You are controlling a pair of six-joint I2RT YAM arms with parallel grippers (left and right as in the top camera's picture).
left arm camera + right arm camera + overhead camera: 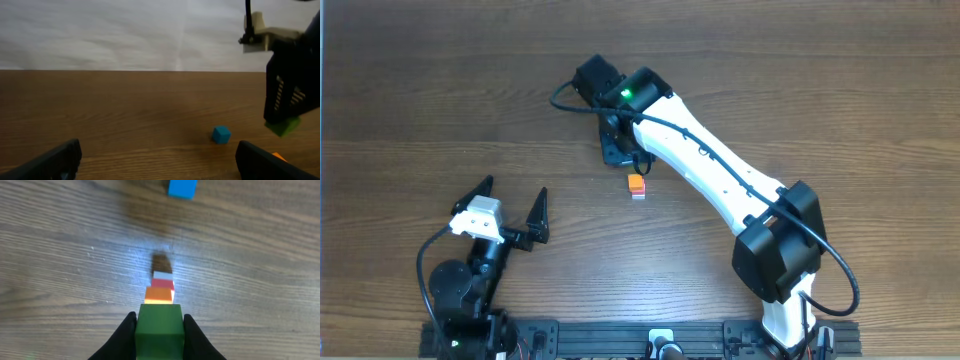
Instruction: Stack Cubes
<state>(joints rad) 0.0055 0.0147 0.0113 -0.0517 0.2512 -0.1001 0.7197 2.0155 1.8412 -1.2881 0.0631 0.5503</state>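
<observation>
The right hand (159, 320) is clamped on a green cube (159, 334), its two dark fingers (124, 335) pressed against opposite flat faces. From its own wrist camera, the cube is a matte, sharp-edged block held clear of the desk (820, 80). Close beyond it stands a stack (160, 287) of three cubes: an orange cube (159, 295) on top, a red cube (162, 283) under it and a white cube (162, 275) at the bottom. The top view gives the same stack as an orange square with a pale sliver beneath, just beside the right arm's white link.

The left wrist view adds the side aspect. The green cube hangs in the air under the black hand, well above the wood.

One blue cube (182, 187) lies alone on the desk past the stack, apart from it. That makes five cubes in all, one of each colour.

The left hand (515, 186) sits near its own base, its fingers spread wide and holding nothing. The desk is brown wood with a streaky grain.
</observation>
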